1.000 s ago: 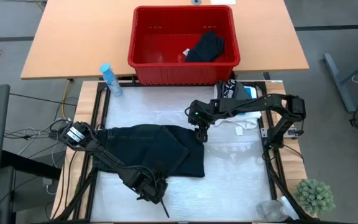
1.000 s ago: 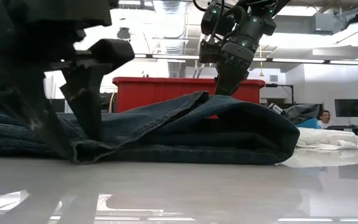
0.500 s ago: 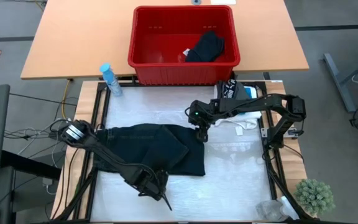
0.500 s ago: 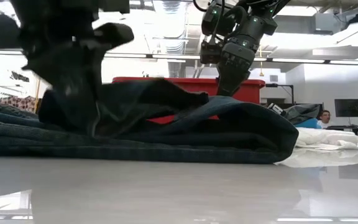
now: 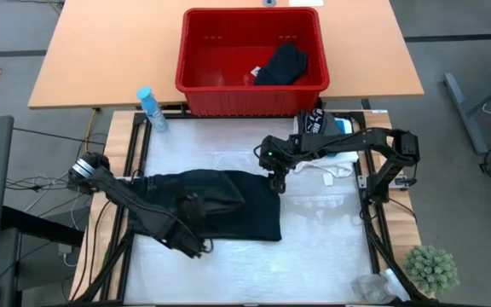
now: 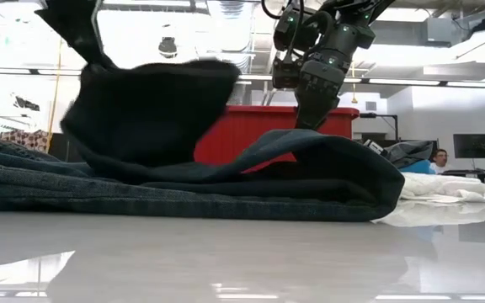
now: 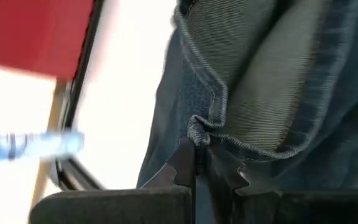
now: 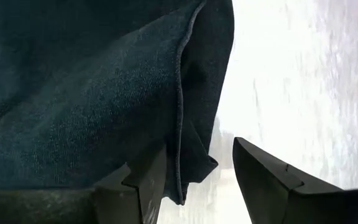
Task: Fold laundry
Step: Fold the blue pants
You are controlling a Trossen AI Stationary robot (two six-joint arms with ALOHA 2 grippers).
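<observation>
Dark denim trousers (image 5: 220, 209), part of the laundry, lie folded on the white table. My left gripper (image 5: 196, 218) is shut on their near edge and holds it raised above the pile (image 6: 141, 109). My right gripper (image 5: 278, 183) stands open over the trousers' far right corner (image 8: 191, 174), one finger on either side of the folded edge. A white garment (image 5: 335, 162) lies at the far right. A black garment (image 5: 281, 64) rests in the red basket (image 5: 228, 85). My left gripper pinches a hemmed edge (image 7: 199, 132) of the trousers between its two fingertips (image 7: 182, 167), slanting down from above. The pinched cloth bunches at the fingers and hangs below them, lifted clear, while the remainder lies on the table. Whether my right gripper touches the corner, I cannot tell.
A blue bottle (image 5: 150, 109) stands at the table's far left corner. A small plant (image 5: 431, 269) sits at the near right. The red basket stands on a wooden table beyond the far edge. A person (image 6: 434, 158) sits in the room behind.
My left gripper has shut on the trousers' near edge, then risen and gone toward the far edge while rolling. The near edge has come up off the table and folds over the pile; the remaining cloth has stayed flat.
</observation>
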